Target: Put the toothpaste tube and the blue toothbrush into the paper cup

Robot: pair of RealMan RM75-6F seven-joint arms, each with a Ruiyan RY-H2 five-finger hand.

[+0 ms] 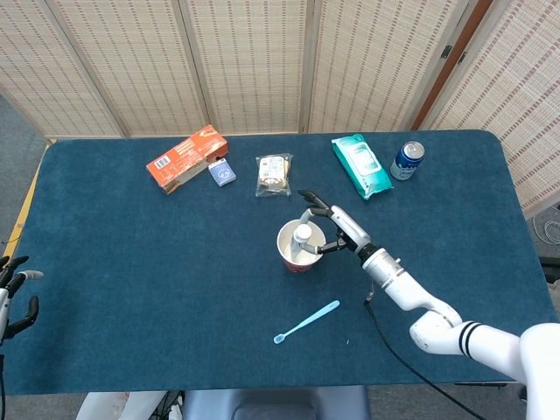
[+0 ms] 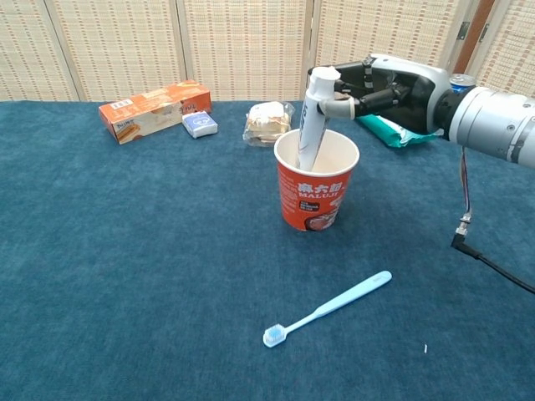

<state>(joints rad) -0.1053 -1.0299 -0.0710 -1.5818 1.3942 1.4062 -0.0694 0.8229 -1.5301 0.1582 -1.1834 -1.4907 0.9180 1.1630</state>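
A white toothpaste tube (image 2: 311, 117) stands tilted inside the red paper cup (image 2: 316, 196) at the table's middle, cap end up above the rim. My right hand (image 2: 393, 88) reaches in from the right and pinches the tube just below its cap, other fingers spread. In the head view the tube's cap (image 1: 303, 234) shows inside the cup (image 1: 293, 256), with the right hand (image 1: 337, 229) beside it. The light blue toothbrush (image 2: 330, 307) lies flat on the cloth in front of the cup, head toward me. My left hand (image 1: 16, 293) hangs off the table's left edge, fingers apart and holding nothing.
Along the back stand an orange box (image 1: 185, 158), a small blue box (image 1: 221, 172), a snack packet (image 1: 274, 173), a green wipes pack (image 1: 361, 164) and a blue can (image 1: 407, 160). A black cable (image 2: 493, 259) hangs from the right arm.
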